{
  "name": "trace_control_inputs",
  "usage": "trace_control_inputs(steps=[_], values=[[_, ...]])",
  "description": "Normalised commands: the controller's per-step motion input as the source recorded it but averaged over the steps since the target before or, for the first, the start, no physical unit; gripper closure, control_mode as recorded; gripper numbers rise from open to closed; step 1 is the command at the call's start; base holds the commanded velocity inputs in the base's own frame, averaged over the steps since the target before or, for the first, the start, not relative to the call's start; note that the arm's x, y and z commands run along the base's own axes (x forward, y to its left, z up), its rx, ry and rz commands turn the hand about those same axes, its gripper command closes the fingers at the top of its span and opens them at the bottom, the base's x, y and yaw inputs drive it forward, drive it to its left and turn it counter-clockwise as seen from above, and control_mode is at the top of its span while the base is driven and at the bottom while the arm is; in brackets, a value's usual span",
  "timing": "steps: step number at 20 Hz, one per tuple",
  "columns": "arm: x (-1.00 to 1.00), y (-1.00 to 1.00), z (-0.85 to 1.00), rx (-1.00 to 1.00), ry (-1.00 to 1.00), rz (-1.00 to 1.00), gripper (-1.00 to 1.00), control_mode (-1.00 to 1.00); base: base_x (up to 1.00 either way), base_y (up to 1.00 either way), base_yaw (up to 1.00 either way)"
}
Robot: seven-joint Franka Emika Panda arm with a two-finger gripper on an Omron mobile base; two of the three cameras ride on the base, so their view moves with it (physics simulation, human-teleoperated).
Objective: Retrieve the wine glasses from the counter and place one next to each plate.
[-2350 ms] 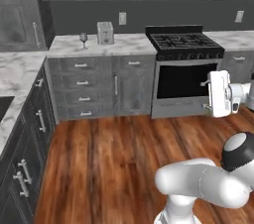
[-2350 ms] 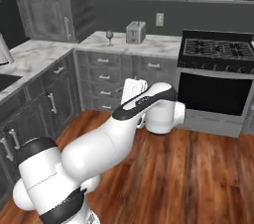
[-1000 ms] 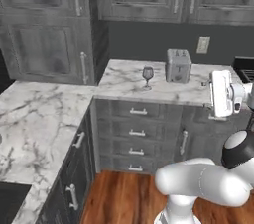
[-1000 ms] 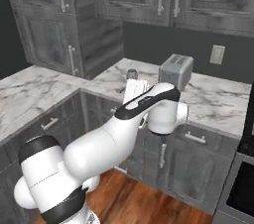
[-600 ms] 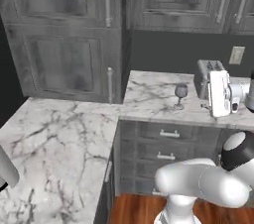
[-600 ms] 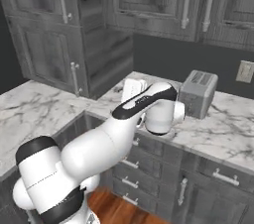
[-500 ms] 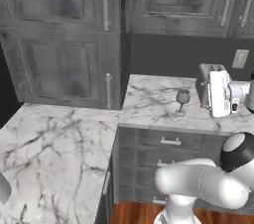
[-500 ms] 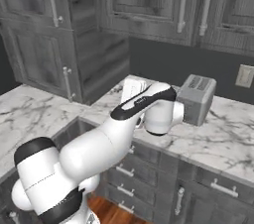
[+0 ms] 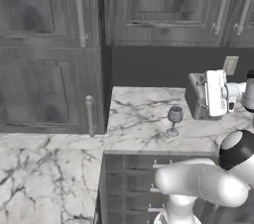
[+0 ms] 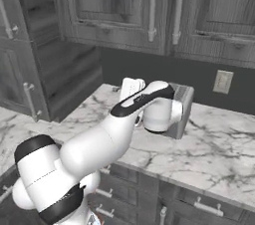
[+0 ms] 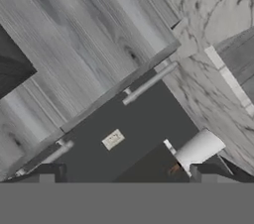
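Gripper (image 11: 126,172) of mine is spread wide with nothing between its tips, in the hand view, aimed at the dark wall and its outlet (image 11: 112,139) beyond the tall cabinet. From the left base view, one wine glass (image 9: 174,120) stands upright on the counter (image 9: 139,129), just left of the toaster, back from the front edge, with bare marble to its left. From the right base view, my arm (image 10: 99,144) reaches up over the counter's front edge. No writing is legible.

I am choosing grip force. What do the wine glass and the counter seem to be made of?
Wine glass: probably glass, smooth and translucent grey-blue; the counter shows faintly through its bowl.
Counter: looks like polished marble, white with grey veins; could be an imitation.
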Motion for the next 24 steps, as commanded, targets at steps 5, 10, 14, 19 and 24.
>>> trace_control_inputs(steps=[5, 10, 14, 19, 24], values=[[0.0, 0.0, 0.0, 0.0, 0.0, 0.0, -1.0, 1.0, 0.38, 0.15, -0.4], [0.0, 0.0, 0.0, 0.0, 0.0, 0.0, -1.0, 1.0, 0.11, 0.26, -0.21], [0.0, 0.0, 0.0, 0.0, 0.0, 0.0, -1.0, 1.0, 0.0, 0.35, -0.06], [0.0, 0.0, 0.0, 0.0, 0.0, 0.0, -1.0, 1.0, 0.0, 0.44, -0.06], [0.0, 0.0, 0.0, 0.0, 0.0, 0.0, -1.0, 1.0, 0.0, 0.26, -0.02]])
